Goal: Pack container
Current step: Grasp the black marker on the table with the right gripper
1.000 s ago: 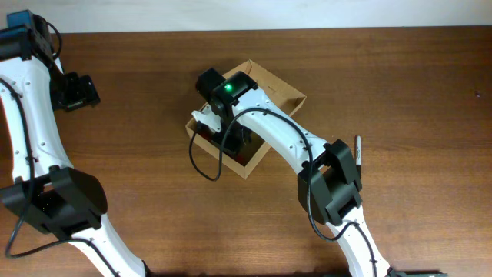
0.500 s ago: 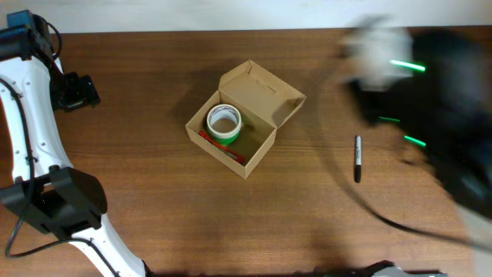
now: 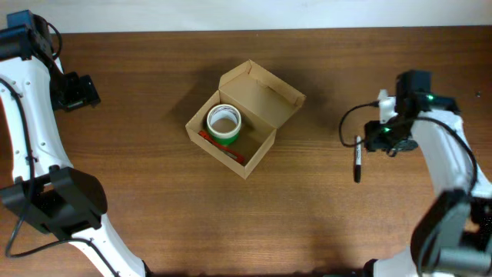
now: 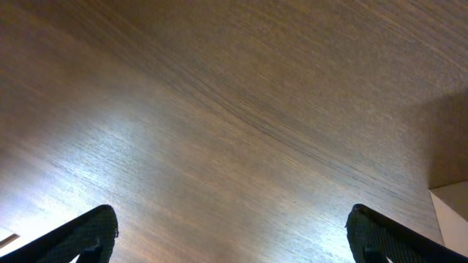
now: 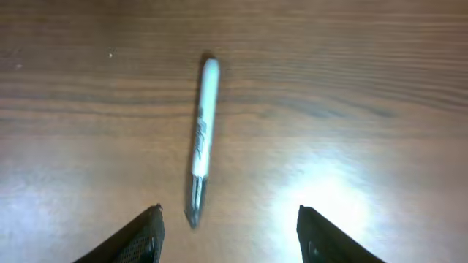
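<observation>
far left: black left gripper, fingers spread wide, holding nothing, above bare brown wooden table. mid-table: small tan cardboard box container, flap lid tipped back open, well apart from both grippers. inside: green-rimmed white tape roll lying flat, thin red item just beside it. right of that: slim grey-and-black marker pen flat on wood. by its light end: right gripper, part open, empty, fingers clear of pen.

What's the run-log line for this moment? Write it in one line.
right gripper part open by marker | left gripper open over table | cardboard box open: tape roll, red item inside
</observation>
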`<state>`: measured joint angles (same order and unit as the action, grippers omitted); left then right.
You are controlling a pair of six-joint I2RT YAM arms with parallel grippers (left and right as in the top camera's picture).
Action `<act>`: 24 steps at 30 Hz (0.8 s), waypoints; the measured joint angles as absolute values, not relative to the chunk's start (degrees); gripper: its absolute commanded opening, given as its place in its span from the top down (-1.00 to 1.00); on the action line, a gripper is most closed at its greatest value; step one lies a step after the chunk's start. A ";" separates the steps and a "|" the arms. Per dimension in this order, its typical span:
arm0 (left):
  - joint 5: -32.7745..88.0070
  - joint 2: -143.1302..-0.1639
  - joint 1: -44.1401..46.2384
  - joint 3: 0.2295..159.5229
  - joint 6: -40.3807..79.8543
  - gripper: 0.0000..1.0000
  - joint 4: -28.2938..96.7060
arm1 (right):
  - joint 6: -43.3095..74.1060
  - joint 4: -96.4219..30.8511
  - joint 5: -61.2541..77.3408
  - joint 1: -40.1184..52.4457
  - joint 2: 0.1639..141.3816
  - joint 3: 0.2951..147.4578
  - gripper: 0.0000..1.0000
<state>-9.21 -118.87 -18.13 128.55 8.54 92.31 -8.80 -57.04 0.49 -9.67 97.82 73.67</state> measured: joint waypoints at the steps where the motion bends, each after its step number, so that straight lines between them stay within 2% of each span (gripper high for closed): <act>1: -9.21 -118.87 -18.13 128.55 8.54 -1.00 92.33 | -8.60 -55.83 1.08 -9.67 99.18 73.69 -0.22; 12: -9.21 -118.87 -18.13 128.55 8.54 -1.00 92.33 | -7.20 -53.71 4.47 -9.67 109.86 73.69 -0.08; 18: -9.21 -118.87 -18.13 128.55 8.54 -1.00 92.33 | -6.17 -53.32 4.64 -9.67 111.83 73.69 0.09; 19: -9.21 -118.87 -18.13 128.55 8.54 -1.00 92.33 | -6.02 -53.21 4.64 -9.67 111.94 73.69 0.15; 24: -9.21 -118.87 -18.13 128.55 8.54 -1.00 92.33 | -4.97 -51.94 4.51 -9.67 112.57 73.10 0.70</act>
<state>-9.21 -118.87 -18.13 128.55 8.54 92.33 -4.97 -51.94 4.51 -9.67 112.57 73.10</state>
